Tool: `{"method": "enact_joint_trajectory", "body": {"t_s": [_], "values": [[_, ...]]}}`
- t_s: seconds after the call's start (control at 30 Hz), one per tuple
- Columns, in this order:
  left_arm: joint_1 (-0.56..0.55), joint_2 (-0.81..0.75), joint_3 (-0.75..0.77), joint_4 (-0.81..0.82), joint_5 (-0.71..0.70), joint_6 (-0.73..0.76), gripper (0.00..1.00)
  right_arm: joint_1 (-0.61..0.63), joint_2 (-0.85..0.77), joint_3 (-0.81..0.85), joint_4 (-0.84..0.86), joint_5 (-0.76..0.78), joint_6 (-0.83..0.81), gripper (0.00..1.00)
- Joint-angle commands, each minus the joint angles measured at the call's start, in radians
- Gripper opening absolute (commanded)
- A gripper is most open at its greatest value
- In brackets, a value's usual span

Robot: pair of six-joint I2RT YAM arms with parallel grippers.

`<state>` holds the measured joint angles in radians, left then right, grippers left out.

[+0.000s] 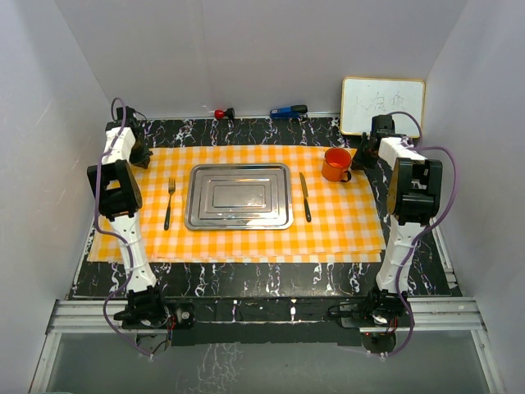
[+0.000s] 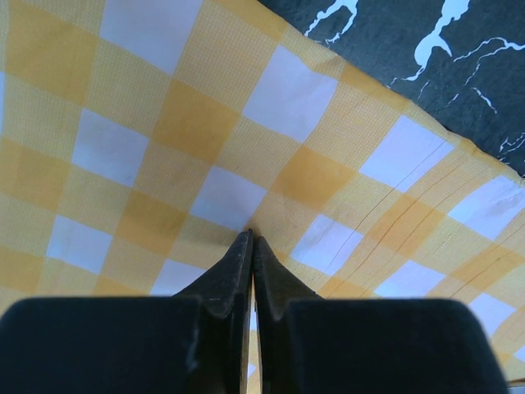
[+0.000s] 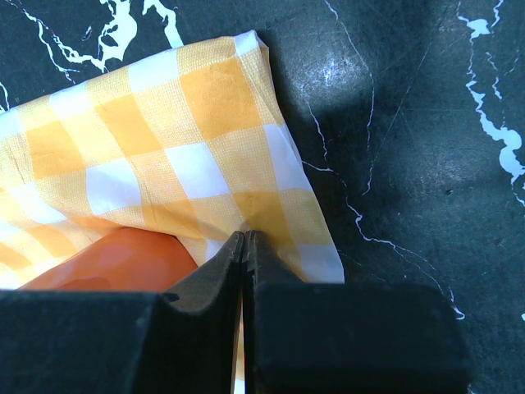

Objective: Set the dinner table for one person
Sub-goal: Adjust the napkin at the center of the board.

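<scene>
The black marble-veined dinner table [image 1: 246, 283] carries an orange-and-white checked cloth [image 1: 344, 226]. On the cloth lie a steel tray [image 1: 239, 196], a fork [image 1: 169, 203] to its left, a knife [image 1: 305, 197] to its right and an orange mug [image 1: 335, 164]. My left gripper [image 1: 138, 154] is at the cloth's far left corner; in the left wrist view it [image 2: 252, 238] is shut, pinching the cloth [image 2: 205, 123]. My right gripper [image 1: 367, 156] is at the far right corner, shut on the puckered cloth edge [image 3: 213, 123], as the right wrist view [image 3: 246, 234] shows, with the mug [image 3: 123, 258] beside it.
A small whiteboard [image 1: 383, 105] leans on the back wall at the right. A red-capped marker [image 1: 223, 112] and a blue stapler [image 1: 288, 110] lie at the table's far edge. White walls close in on three sides.
</scene>
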<state>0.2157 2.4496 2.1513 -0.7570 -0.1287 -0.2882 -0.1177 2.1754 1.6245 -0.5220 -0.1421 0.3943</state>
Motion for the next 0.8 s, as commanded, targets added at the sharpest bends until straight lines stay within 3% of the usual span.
{"method": "enact_joint_trajectory", "body": {"t_s": [0.0, 0.23, 0.3, 0.37, 0.47, 0.77], "values": [[-0.001, 0.025, 0.027, 0.013, 0.022, -0.007, 0.00, 0.002, 0.003, -0.022, -0.121, 0.029, -0.020, 0.00], [-0.001, 0.023, 0.028, 0.007, 0.026, -0.007, 0.00, 0.001, 0.011, 0.000, -0.132, 0.047, -0.017, 0.00], [-0.001, 0.013, 0.022, 0.008, 0.027, -0.001, 0.08, 0.002, 0.014, 0.008, -0.136, 0.067, -0.009, 0.06], [-0.001, 0.004, 0.018, 0.005, 0.028, 0.002, 0.24, 0.002, 0.017, 0.018, -0.139, 0.090, -0.002, 0.16], [-0.001, -0.013, 0.009, -0.001, 0.031, 0.003, 0.36, 0.003, 0.017, 0.036, -0.140, 0.113, -0.004, 0.23], [-0.001, -0.069, -0.031, -0.028, 0.025, 0.004, 0.40, 0.003, 0.002, 0.080, -0.125, 0.153, -0.008, 0.25]]}}
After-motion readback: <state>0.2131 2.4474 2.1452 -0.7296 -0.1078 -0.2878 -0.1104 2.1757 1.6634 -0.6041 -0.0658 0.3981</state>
